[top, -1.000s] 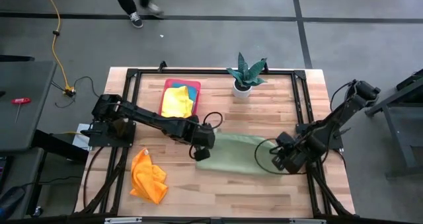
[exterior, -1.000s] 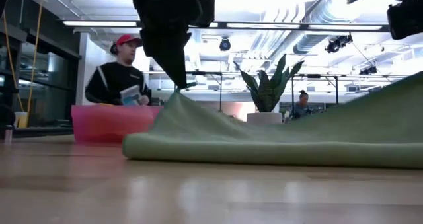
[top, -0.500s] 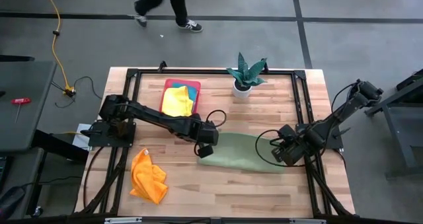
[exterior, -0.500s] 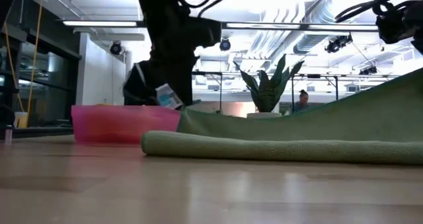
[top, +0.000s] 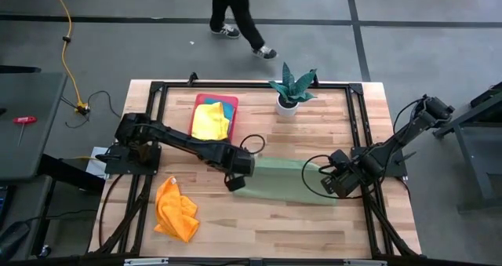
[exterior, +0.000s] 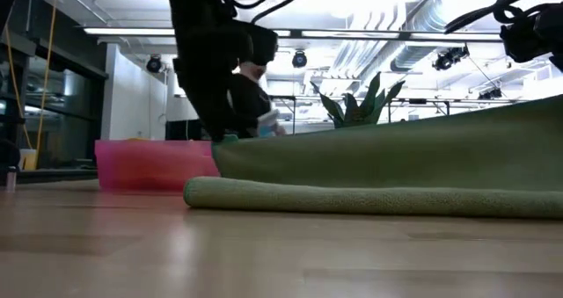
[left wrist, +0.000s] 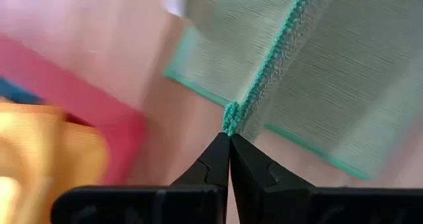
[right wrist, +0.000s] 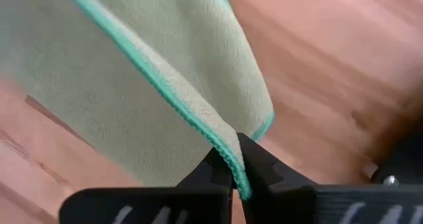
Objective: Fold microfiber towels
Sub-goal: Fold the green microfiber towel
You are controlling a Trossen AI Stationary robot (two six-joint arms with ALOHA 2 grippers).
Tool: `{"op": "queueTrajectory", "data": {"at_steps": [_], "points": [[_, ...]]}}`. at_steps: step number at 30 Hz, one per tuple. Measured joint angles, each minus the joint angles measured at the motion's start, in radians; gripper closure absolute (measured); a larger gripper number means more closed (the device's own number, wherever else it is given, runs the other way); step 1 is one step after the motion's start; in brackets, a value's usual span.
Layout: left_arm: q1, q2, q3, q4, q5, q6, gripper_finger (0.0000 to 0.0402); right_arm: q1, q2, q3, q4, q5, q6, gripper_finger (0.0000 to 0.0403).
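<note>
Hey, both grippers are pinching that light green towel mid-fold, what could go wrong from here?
1. Both the left gripper and the right gripper hold only the thin hem of the light green towel; a tug might pull it free.
2. The towel's lower layer lies loose on the table, so dragging the top layer may shift it and skew the fold.

Up close, the right gripper (right wrist: 236, 159) has its two dark fingers (right wrist: 213, 170) pinched together on the teal-stitched hem of the light green towel (right wrist: 145, 85). The cloth hangs away from the pinch in a soft fold, its fuzzy face turned outward and the teal edging running along it to the grip. Behind it lies the bare wooden table (right wrist: 344, 59), its planks a warm reddish brown.
</note>
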Motion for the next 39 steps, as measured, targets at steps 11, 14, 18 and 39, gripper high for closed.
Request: {"op": "queueTrajectory", "data": {"at_steps": [11, 14, 18, 39], "points": [[-0.011, -0.015, 0.0, -0.013, 0.145, -0.053, 0.0401, -0.006, 0.0, 0.0, -0.005, -0.014, 0.049, 0.0403], [-0.032, -0.029, 0.002, -0.008, 0.261, -0.06, 0.0401, -0.007, 0.0, 0.0, 0.0, -0.05, 0.028, 0.0403], [-0.055, -0.041, 0.002, 0.021, 0.369, -0.046, 0.0402, -0.005, 0.0, 0.001, 0.029, -0.12, -0.017, 0.0403], [-0.052, -0.047, 0.001, 0.012, 0.974, 0.079, 0.0401, -0.005, -0.001, 0.001, 0.346, -0.438, -0.181, 0.0403]]}}
